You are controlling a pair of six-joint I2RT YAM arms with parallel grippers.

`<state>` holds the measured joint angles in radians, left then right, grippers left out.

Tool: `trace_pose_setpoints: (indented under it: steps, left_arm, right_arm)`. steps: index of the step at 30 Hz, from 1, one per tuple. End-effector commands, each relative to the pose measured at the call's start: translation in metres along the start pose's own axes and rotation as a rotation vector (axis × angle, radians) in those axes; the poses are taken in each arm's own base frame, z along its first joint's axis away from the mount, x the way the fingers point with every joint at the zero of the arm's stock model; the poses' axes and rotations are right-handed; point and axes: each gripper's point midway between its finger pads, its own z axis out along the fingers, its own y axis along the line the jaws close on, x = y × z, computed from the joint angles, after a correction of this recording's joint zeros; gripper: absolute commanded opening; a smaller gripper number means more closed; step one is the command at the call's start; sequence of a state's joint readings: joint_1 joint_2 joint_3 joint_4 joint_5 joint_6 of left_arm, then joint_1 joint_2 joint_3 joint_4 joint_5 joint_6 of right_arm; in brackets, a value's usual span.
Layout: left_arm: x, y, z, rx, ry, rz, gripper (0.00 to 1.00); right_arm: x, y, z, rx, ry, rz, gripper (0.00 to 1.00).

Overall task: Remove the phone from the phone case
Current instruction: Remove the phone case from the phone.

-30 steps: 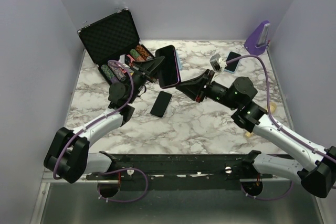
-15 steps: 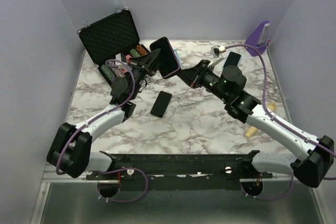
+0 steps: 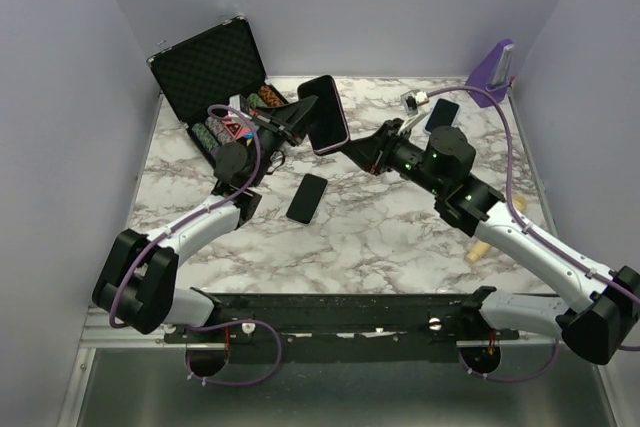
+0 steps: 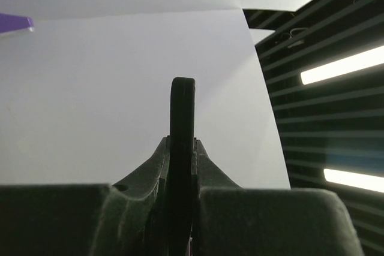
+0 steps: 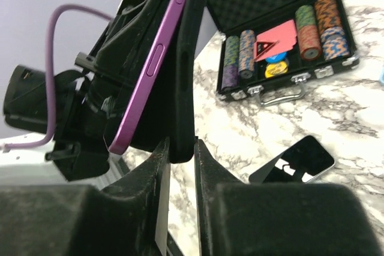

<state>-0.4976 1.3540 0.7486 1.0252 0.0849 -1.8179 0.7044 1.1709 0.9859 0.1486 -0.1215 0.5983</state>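
Observation:
The phone [image 3: 327, 112] hangs in the air above the table's back middle, a black slab in a purple phone case [image 5: 153, 64]. In the right wrist view the black phone [image 5: 187, 88] stands slightly apart from the case's purple edge at its lower end. My right gripper [image 5: 182, 145] is shut on that lower black edge, coming from the right [image 3: 355, 152]. From the left, my left gripper [image 3: 303, 117] is shut on the opposite side. The left wrist view shows a dark thin edge [image 4: 182, 112] clamped between the left gripper's fingers [image 4: 181, 143].
An open black chip case [image 3: 215, 72] with stacked chips sits at the back left. A bare black phone [image 3: 308, 197] lies on the marble below the held one. Another phone [image 3: 442, 114] and a purple stand [image 3: 492, 69] are at the back right.
Both arms have carried the cased phone slightly toward the back. The right arm stretched forward. Both grips stayed shut.

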Motion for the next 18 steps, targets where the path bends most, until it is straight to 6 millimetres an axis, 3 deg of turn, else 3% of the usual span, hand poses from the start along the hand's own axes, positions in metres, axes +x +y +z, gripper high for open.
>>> trace_pose_setpoints:
  steps: [1,4,10,18]
  left_arm:
    - [0.12,-0.083,-0.046,0.191,0.542,-0.106,0.0]
    - [0.116,-0.077,-0.043,0.166,0.523,-0.042,0.0]
    - [0.095,-0.063,-0.036,0.124,0.464,0.084,0.0]
    - [0.069,-0.057,-0.031,0.104,0.406,0.14,0.0]
  right_arm:
    - [0.046,-0.025,-0.005,0.046,0.209,-0.093,0.29]
    - [0.048,-0.011,-0.016,-0.015,0.237,-0.1,0.4]
    - [0.044,-0.006,-0.046,-0.008,0.242,-0.121,0.69]
    - [0.043,0.009,-0.079,-0.034,0.264,-0.071,0.75]
